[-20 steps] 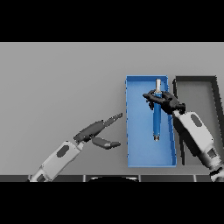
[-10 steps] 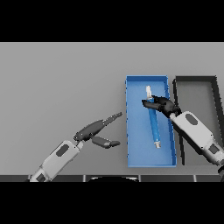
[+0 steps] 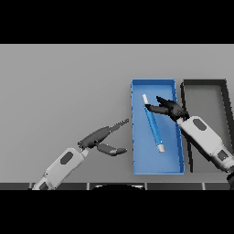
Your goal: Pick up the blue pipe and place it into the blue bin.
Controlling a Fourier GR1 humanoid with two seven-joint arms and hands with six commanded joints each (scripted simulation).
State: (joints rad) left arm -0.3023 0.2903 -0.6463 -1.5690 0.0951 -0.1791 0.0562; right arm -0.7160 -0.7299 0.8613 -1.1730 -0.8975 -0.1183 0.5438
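Two hands over the desk (image 3: 55, 82). Nearest, the left hand (image 3: 101, 139) idles, fingers relaxed. Beyond, the blue pipe (image 3: 153, 125) lies inside the blue bin (image 3: 153, 84); the right hand (image 3: 168, 109), fingers spread, is released beside it. Placement looks complete; withdrawal must clear the adjacent black bin (image 3: 204, 82).

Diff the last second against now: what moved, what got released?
The right hand let go of the blue pipe and opened, staying nearly in place over the bin. The pipe dropped from the hand's grip and now lies flat and diagonal inside the blue bin. The left hand, open over the table, the bin and the black tray stayed put.
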